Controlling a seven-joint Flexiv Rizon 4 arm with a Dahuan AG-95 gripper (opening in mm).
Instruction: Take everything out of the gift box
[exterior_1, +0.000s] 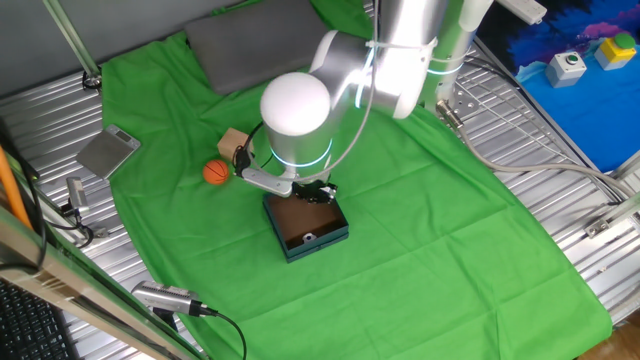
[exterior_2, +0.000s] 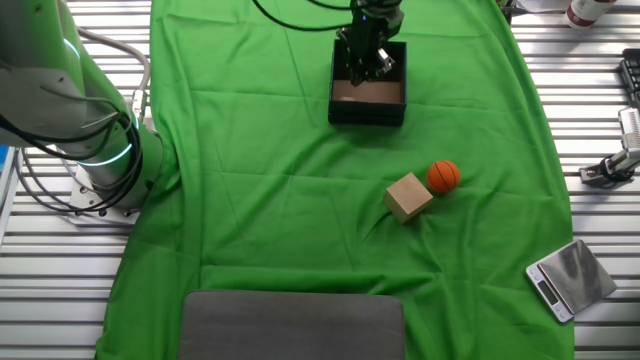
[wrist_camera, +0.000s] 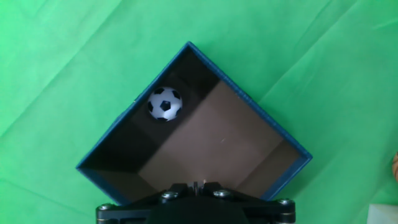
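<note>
Out of gift box (exterior_2: 367, 102): orange ball (exterior_2: 443, 176), one wooden cube (exterior_2: 408, 196) (on cloth).
Left inside: soccer ball (wrist_camera: 165, 103).
Second cube: unseen.
Claw (exterior_2: 366, 58): over box, shut.

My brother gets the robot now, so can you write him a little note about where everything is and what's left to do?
Gripper: above the gift box, holding nothing visible; shut.
Out already: orange ball and one wooden cube, touching, on the green cloth.
Still inside: soccer ball, against one wall.
The second cube isn't visible anywhere.
Left: lift out the soccer ball.
</note>
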